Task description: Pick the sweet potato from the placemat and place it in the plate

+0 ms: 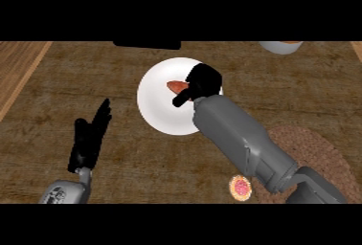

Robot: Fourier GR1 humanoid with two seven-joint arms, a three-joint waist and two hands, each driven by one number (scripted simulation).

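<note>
Right hand (200, 85) over white plate (159, 103) — fingers curled round sweet potato (176, 86); left hand (90, 136) open, resting.

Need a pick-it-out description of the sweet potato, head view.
Find the white plate at the counter's centre. The right hand reaches over its upper right part, and the sweet potato pokes out at that hand's left edge. It is the only orange-brown thing over the plate.
</note>
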